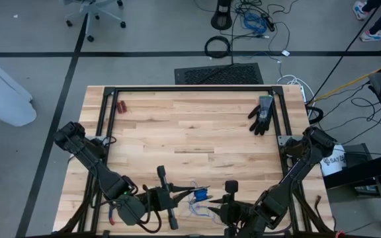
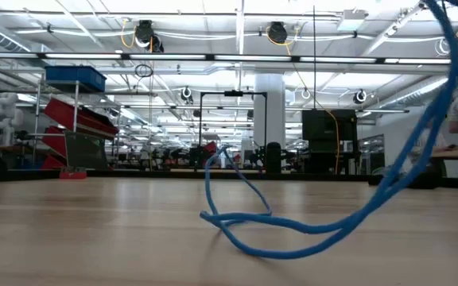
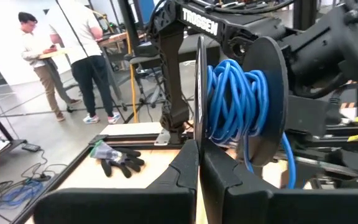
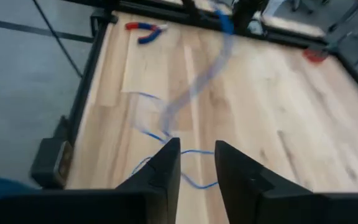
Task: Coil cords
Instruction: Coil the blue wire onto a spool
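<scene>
Left wrist view shows your left gripper (image 3: 199, 163) clamped on the rim of a dark spool (image 3: 263, 99) w/ most of the blue cord (image 3: 232, 93) already wound on, held steady as the reel. Rest of the cord trails loose on the tabletop (image 1: 190, 132) near the front edge. Right gripper (image 4: 196, 163) hangs just above that slack, jaws parted, nothing in them, prob. regripping.

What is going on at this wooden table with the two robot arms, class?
The robot is coiling a thin blue cable. The left gripper, shut, holds a black spool with much of the cable already wound on it. The right gripper hovers with its fingers apart over loose cable lying on the wooden table. A black glove and red-and-blue-handled pliers lie unused, the glove at the far side, the pliers at the near left.
</scene>
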You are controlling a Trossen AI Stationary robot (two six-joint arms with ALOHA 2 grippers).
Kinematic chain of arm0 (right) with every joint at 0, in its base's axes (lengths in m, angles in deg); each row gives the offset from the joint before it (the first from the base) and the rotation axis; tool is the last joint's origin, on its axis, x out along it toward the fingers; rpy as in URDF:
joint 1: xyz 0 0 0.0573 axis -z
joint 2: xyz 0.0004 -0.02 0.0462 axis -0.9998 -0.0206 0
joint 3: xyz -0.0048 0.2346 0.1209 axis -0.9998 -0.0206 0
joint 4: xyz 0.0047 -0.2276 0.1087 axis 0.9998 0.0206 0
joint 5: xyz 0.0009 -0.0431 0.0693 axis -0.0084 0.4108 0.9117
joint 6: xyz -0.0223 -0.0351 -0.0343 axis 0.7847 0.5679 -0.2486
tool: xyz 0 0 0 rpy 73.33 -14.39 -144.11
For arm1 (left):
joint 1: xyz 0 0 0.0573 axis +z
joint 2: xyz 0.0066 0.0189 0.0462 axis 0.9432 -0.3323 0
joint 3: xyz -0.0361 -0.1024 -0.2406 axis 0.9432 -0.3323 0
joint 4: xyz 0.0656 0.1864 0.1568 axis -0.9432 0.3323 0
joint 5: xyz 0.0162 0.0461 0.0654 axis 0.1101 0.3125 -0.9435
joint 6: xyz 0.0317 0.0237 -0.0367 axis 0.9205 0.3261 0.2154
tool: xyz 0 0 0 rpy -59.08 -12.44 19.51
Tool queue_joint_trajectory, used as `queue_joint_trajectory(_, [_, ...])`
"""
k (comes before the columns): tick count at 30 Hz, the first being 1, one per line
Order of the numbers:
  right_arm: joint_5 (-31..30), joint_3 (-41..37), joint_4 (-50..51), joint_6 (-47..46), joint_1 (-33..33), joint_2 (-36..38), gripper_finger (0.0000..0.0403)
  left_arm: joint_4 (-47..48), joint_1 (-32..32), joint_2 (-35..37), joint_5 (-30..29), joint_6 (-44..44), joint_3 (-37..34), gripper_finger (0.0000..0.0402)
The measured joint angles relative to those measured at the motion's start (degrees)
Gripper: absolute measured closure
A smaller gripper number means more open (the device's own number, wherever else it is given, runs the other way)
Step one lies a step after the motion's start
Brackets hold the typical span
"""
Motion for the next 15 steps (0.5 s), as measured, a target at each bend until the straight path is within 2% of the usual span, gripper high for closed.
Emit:
queue_joint_trajectory(10, [1.2,0.0,-0.2,-5.7,-0.3,0.0,0.0314,2.4,1.2,0.0,0.9,-0.4,0.0,0.0395])
queue_joint_trajectory(15, [-4.3,-0.6,-0.9,-6.0,-1.6,-0.6,0.0314,2.4,1.2,0.2,1.1,-0.4,0.0,0.0395])
